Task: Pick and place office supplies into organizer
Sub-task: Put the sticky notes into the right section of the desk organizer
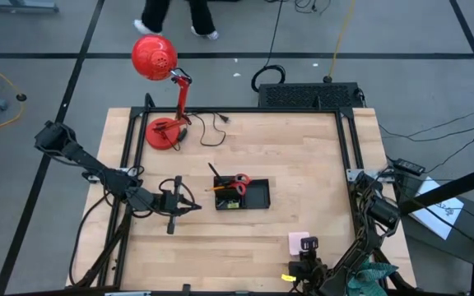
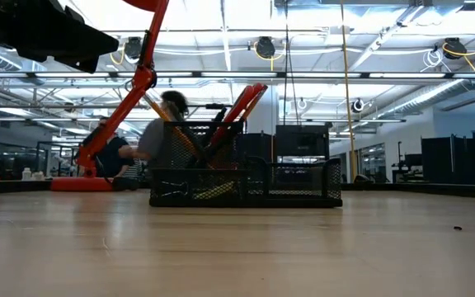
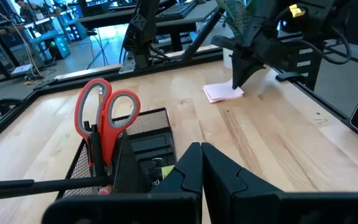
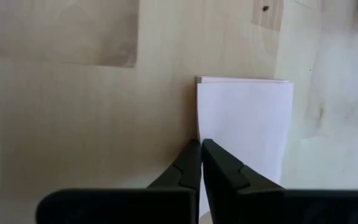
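Pinching the edge of the pink sticky-note pad [image 4: 244, 134] near the table's front edge, right gripper [image 4: 201, 144] fingers closed for lifting toward the organizer [image 1: 242, 195]; left gripper [image 3: 201, 149] closed empty, beside the organizer, clear of the path.

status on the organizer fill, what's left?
Done: scissors and pencils stand in the organizer. In hand: right pincer is shut at the edge of the pink sticky-note pad, which lies on the table, not yet lifted. Left pincer waits shut beside the organizer. Left: pad into organizer.
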Robot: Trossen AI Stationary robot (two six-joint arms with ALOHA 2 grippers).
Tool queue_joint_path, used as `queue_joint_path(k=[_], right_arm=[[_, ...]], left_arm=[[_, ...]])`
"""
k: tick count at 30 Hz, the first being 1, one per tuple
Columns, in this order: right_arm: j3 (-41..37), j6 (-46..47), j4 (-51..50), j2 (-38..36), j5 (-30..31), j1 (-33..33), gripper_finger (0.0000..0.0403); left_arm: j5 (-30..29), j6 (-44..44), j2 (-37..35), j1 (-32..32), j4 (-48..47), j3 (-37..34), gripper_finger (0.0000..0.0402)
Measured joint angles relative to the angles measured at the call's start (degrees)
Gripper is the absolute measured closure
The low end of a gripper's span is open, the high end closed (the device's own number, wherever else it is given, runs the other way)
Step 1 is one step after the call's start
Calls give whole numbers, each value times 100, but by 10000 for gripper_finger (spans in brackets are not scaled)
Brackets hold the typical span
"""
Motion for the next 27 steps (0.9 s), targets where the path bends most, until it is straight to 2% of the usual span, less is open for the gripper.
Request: queue_joint_path(k=[13, 21, 27], right_arm=[[530, 83, -1209, 12, 672, -34, 402], [551, 157, -1513, 18, 966, -74, 402], [640, 437, -2175, 14, 1173, -81, 403]], left_arm=[[0, -16, -2, -2, -29, 0, 396], [0, -113, 0, -2, -61, 0, 396], [0, -202, -1, -2, -131, 0, 396]])
